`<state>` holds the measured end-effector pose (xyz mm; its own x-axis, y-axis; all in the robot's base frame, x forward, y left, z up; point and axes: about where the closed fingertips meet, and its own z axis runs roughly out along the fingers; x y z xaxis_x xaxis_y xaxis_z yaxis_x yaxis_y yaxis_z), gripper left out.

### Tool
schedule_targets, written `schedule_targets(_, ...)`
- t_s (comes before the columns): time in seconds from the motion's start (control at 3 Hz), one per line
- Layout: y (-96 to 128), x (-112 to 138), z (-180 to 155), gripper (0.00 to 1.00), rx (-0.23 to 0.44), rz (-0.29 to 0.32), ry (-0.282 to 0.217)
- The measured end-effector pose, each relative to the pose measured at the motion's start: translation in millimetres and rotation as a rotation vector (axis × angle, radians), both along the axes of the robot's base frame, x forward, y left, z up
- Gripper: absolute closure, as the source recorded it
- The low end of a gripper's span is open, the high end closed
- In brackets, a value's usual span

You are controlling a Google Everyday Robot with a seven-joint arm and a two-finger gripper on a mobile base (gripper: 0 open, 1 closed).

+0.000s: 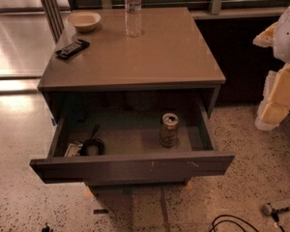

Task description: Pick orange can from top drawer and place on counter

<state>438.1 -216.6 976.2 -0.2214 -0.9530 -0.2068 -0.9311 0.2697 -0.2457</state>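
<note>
A: Which step is in hand here?

B: Step 1, I think, the approach. The gripper (280, 88) hangs at the side of the cabinet, higher than the counter (159, 52). It is spread fully open.

A: And where is the orange can (169, 129)?

B: It stands upright in the open top drawer (135, 167), lower than the gripper and well apart from it, in the drawer half nearer to the gripper. 1 black cable (92, 146) lies in the farther half.

A: What does the next move need?

B: To come down into the drawer, under the counter edge, and close around the can body.

A: Can any writing be read?

B: No. The can shows dark marks only, and the water bottle (133, 11) label is not readable.
</note>
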Motion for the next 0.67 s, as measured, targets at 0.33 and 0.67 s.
schedule_targets(0.33, 0.0, 0.0, 0.0, 0.00, 0.000, 0.000, 0.000)
schedule_targets(0.67, 0.0, 0.1, 0.0, 0.19, 0.000, 0.000, 0.000)
